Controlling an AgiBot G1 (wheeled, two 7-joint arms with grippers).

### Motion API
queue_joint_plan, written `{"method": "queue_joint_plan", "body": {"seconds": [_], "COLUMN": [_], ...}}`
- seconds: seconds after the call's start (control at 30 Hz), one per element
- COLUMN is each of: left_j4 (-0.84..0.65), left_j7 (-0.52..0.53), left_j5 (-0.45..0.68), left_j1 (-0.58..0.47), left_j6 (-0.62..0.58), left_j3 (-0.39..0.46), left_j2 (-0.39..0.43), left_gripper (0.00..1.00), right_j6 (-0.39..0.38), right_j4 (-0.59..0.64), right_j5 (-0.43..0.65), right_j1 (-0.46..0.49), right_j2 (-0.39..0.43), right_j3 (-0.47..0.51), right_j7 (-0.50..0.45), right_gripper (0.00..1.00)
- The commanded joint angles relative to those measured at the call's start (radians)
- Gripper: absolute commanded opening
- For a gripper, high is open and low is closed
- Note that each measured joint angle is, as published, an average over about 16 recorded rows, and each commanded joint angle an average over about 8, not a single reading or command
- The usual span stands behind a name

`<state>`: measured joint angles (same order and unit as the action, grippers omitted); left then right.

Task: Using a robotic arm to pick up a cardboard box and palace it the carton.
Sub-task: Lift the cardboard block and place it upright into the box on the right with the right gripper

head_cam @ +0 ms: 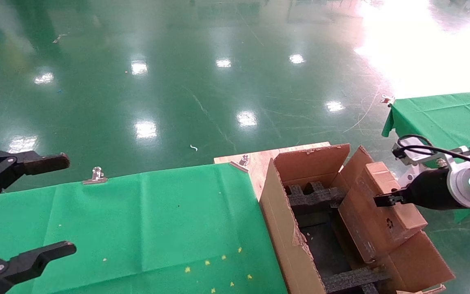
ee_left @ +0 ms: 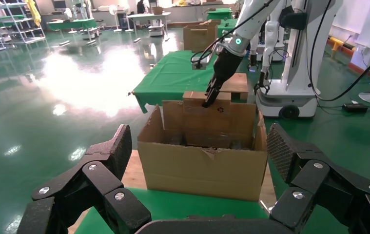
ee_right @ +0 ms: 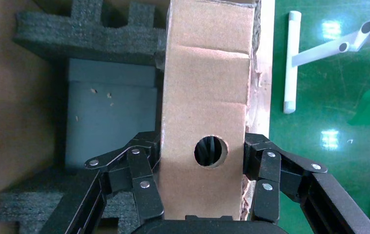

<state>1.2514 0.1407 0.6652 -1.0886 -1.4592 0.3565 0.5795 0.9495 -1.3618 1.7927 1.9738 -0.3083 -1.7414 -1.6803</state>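
Right tool clamps the cardboard box by its broad sides, tilted over the carton opening. Best to level it, lower between the foam inserts, then release. Left tool idles spread above the desk.

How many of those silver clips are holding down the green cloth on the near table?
2 in the head view: one clip on the green cloth's far edge toward the left, one clip at its far right corner beside the carton. Others may lie out of frame.

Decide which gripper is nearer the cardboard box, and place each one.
Right. The right gripper is shut on the cardboard box at the carton; the left gripper hangs open, far off over the green table.
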Motion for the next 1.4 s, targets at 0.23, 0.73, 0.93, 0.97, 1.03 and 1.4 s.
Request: {"method": "queue_joint_plan", "body": {"seconds": [0.23, 0.73, 0.93, 0.97, 1.03, 1.4], "left_j4": [0.0, 0.0, 0.0, 0.0, 0.0, 0.0], "left_j7": [0.0, 0.0, 0.0, 0.0, 0.0, 0.0], "left_j5": [0.0, 0.0, 0.0, 0.0, 0.0, 0.0], "left_j1": [0.0, 0.0, 0.0, 0.0, 0.0, 0.0], "left_j6": [0.0, 0.0, 0.0, 0.0, 0.0, 0.0], "left_j3": [0.0, 0.0, 0.0, 0.0, 0.0, 0.0], "left_j2": [0.0, 0.0, 0.0, 0.0, 0.0, 0.0], "left_gripper": [1.0, 1.0, 1.0, 1.0, 1.0, 1.0], "right_j6": [-0.034, -0.125, -0.156, -0.161, -0.171, -0.205], "right_j4": [0.0, 0.004, 0.005, 0.006, 0.007, 0.017], "right_j5": [0.028, 0.115, 0.146, 0.152, 0.162, 0.214], "right_j1": [-0.041, -0.134, -0.172, -0.178, -0.191, -0.256], "right_j2": [-0.016, -0.056, -0.075, -0.078, -0.083, -0.122], "right_j3": [-0.021, -0.061, -0.075, -0.078, -0.083, -0.105], "right_j7": [-0.04, -0.157, -0.198, -0.204, -0.217, -0.295], "right_gripper": [0.0, 0.0, 0.0, 0.0, 0.0, 0.0]}}
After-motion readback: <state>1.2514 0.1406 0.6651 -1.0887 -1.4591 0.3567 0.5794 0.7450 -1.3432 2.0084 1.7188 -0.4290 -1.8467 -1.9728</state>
